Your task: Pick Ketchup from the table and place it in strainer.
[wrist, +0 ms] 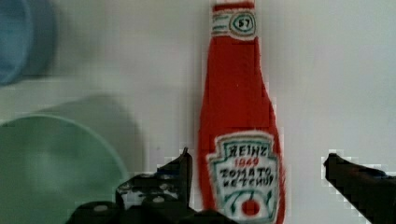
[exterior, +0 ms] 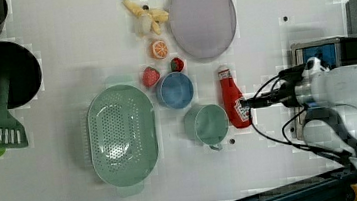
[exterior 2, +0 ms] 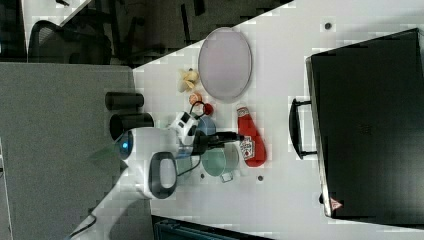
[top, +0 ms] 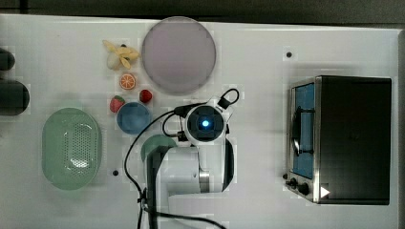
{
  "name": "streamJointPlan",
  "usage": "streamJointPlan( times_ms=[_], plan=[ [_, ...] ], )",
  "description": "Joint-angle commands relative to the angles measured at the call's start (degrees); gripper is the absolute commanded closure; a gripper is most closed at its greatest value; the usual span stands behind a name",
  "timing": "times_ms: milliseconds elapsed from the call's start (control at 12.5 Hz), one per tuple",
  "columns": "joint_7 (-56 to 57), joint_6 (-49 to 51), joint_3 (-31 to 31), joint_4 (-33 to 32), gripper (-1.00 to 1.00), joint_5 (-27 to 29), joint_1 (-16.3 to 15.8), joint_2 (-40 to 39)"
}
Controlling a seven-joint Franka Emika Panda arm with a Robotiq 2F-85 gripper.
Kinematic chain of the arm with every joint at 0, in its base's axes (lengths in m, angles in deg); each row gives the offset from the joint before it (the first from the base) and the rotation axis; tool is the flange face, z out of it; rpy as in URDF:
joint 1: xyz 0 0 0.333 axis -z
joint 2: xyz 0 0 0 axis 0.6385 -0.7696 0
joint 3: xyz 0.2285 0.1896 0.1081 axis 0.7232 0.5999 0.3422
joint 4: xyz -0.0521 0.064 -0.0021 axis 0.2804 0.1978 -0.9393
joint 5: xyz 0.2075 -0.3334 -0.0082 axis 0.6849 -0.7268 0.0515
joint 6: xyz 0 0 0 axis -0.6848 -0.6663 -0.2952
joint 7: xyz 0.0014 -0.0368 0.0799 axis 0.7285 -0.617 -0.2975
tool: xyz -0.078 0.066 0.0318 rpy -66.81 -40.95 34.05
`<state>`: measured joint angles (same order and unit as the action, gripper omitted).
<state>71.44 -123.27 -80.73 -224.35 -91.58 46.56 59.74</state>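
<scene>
The Ketchup (exterior: 233, 102) is a red bottle with a white label, lying flat on the white table between the green cup and the oven; it also appears in the right view (exterior 2: 250, 137). In the wrist view the Ketchup (wrist: 238, 116) lies lengthwise, and my gripper (wrist: 258, 161) is open, with one finger on each side of its labelled end. From the left view, my gripper (exterior: 247, 103) hovers right at the bottle's lower half. The strainer (exterior: 122, 131) is a pale green oval basket, empty, toward the left view's left; it is at the top view's left (top: 71, 143).
A green cup (exterior: 208, 123) sits close beside the bottle, and a blue bowl (exterior: 174, 90) stands between it and the strainer. Two strawberries (exterior: 151, 76), an orange slice (exterior: 159, 48), a banana and a grey plate (exterior: 202, 16) lie beyond. A toaster oven (top: 344, 138) is at the top view's right.
</scene>
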Motion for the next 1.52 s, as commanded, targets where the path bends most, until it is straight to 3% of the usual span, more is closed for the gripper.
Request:
streamJointPlan(
  times_ms=[80,480,560,800,1120,1520],
  plan=[
    [2.6,-6.5,-0.1,-0.1,-1.00,-1.1,0.2,-4.3],
    [2.0,-7.8,0.0,1.0,-1.00,-1.1,0.1,-9.0],
    [2.0,-7.9,0.0,1.0,-0.92,-1.1,0.1,-9.5],
    [2.0,-9.8,-0.2,1.2,-0.25,-1.1,0.1,-10.4],
    [1.9,-8.9,-0.2,2.0,-0.25,-1.1,0.2,-7.2],
    [-0.5,10.0,1.6,5.0,-0.25,-0.8,-0.2,6.6]
  ],
)
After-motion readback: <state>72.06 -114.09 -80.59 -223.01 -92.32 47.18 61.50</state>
